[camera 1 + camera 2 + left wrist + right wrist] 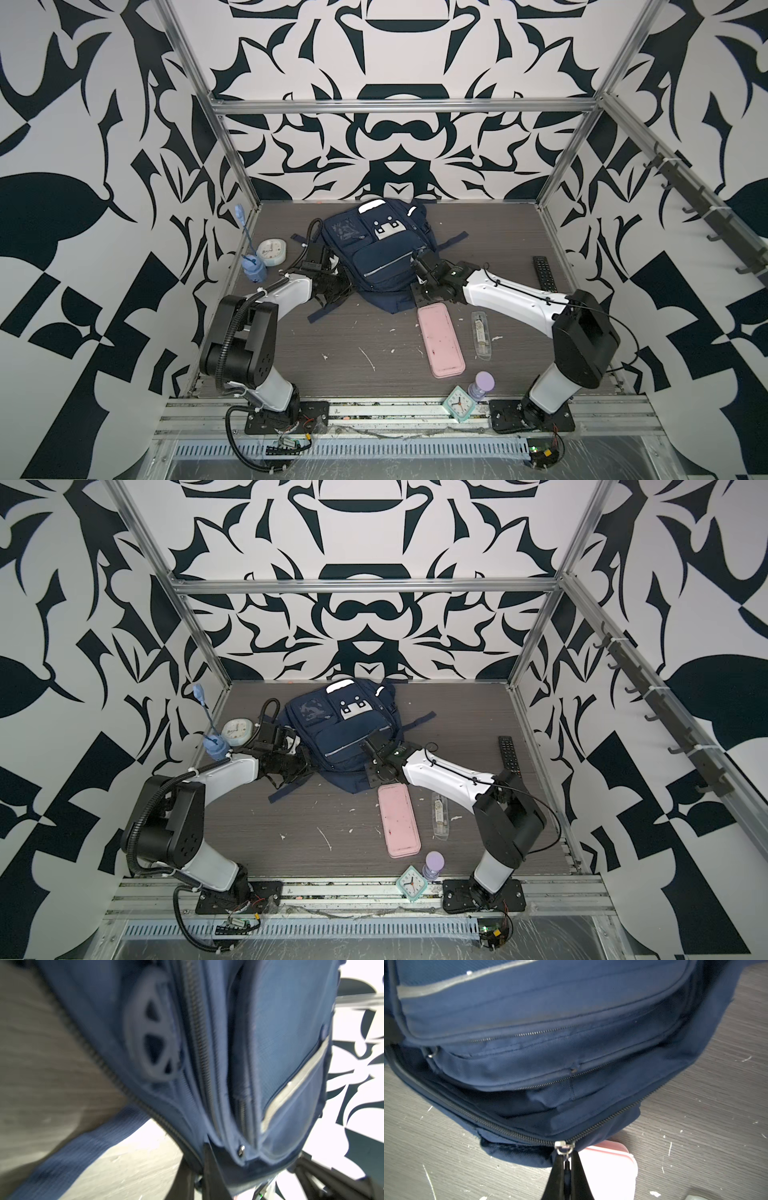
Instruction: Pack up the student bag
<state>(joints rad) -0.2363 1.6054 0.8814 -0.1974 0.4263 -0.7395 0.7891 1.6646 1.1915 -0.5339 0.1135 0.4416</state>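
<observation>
Left hand (332, 270) sits against the left side of the bag (386, 257), probably bracing it so the zip can run. Whether it is open or closed I cannot tell, as the wrist view is blurred. Bag lies flat, front up, mid-back of the bench (332, 353), with the main compartment mouth gaping toward the front edge. Right hand (564, 1159) is clamped on the zipper pull (562, 1147) at the bag's near-right corner, likely widening the opening for packing. Pink case (440, 340) lies just beside that corner, toward the front.
</observation>
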